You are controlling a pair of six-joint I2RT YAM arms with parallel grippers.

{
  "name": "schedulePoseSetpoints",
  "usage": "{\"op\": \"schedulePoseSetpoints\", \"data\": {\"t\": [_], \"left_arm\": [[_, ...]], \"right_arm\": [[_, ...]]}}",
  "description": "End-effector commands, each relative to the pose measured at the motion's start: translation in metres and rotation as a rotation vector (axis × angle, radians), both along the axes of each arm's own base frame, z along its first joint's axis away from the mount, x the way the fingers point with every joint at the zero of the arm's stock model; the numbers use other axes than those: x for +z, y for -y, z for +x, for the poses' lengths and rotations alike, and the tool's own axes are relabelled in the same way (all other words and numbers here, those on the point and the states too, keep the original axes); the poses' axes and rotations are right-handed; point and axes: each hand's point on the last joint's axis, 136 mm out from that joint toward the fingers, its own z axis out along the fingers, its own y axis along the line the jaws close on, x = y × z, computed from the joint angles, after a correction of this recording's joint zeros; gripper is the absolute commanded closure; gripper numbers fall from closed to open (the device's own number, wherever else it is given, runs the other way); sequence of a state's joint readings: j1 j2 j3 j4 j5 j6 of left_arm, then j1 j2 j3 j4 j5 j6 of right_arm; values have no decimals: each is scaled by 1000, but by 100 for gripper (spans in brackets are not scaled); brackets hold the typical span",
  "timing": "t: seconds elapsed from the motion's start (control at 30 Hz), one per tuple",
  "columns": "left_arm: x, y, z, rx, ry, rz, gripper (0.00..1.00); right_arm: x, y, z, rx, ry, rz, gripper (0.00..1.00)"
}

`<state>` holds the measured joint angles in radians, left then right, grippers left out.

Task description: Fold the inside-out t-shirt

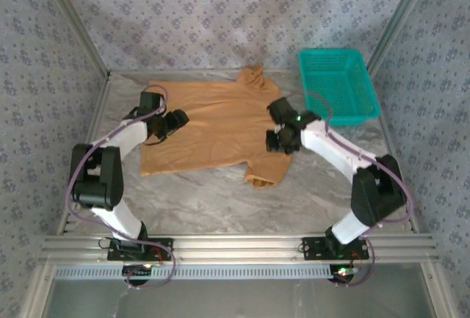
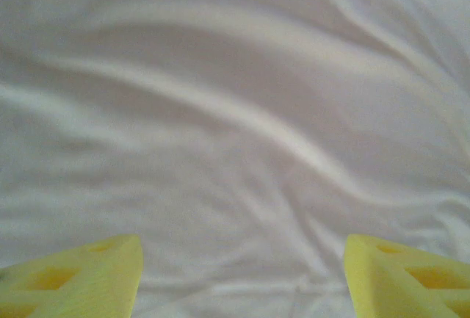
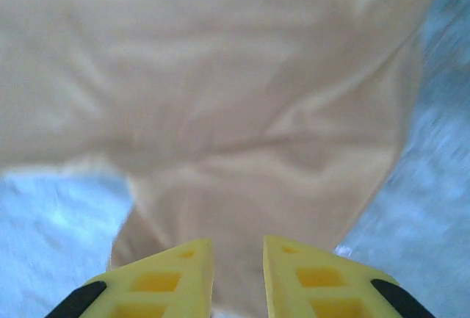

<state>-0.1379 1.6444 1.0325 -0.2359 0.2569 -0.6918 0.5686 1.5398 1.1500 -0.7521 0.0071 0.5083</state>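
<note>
The near sleeve point(image 1: 263, 173) of the t-shirt point(image 1: 213, 123) is seen just under the right jaws, almost pressed together; pinching cannot be told. Left jaws are spread.

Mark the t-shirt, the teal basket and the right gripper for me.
t-shirt point(image 1: 213, 123), top external view, middle of its body.
teal basket point(image 1: 330, 52), top external view, far rim.
right gripper point(image 3: 236, 244), right wrist view, midway between its fingertips.

The t-shirt point(image 1: 213, 131) is plain orange-brown. The mesh basket point(image 1: 330, 53) is teal. The worktop point(image 1: 220, 200) is marbled grey, the walls point(image 1: 220, 9) grey-blue with a floral pattern. The right hand point(image 3: 239, 252) is yellow.
</note>
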Motion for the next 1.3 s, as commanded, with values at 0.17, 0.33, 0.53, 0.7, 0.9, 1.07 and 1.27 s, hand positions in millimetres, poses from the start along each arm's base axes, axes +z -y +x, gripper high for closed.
{"op": "schedulePoseSetpoints", "data": {"t": [0.17, 0.33, 0.53, 0.7, 0.9, 1.07, 1.27], "left_arm": [[-42, -15, -58, 21, -127, -55, 27], [-56, -24, -66, 55, -150, -85, 28], [-64, -30, -66, 69, -165, -71, 28], [-74, -40, -63, 98, -184, -74, 28], [-93, -75, -68, 196, -261, -19, 28], [-106, -98, -73, 256, -313, 35, 29], [-105, -95, -70, 247, -316, 31, 29]], "right_arm": [[-61, 13, -79, -51, -131, -38, 72], [-69, 10, -79, -39, -116, -44, 66], [-76, 5, -69, -35, -115, -60, 61], [-83, 7, -67, -33, -143, -88, 71], [-70, 31, -93, -20, -182, -146, 100], [-68, 58, -139, -31, -232, -133, 100], [-74, 76, -165, -85, -246, -114, 94]]}}
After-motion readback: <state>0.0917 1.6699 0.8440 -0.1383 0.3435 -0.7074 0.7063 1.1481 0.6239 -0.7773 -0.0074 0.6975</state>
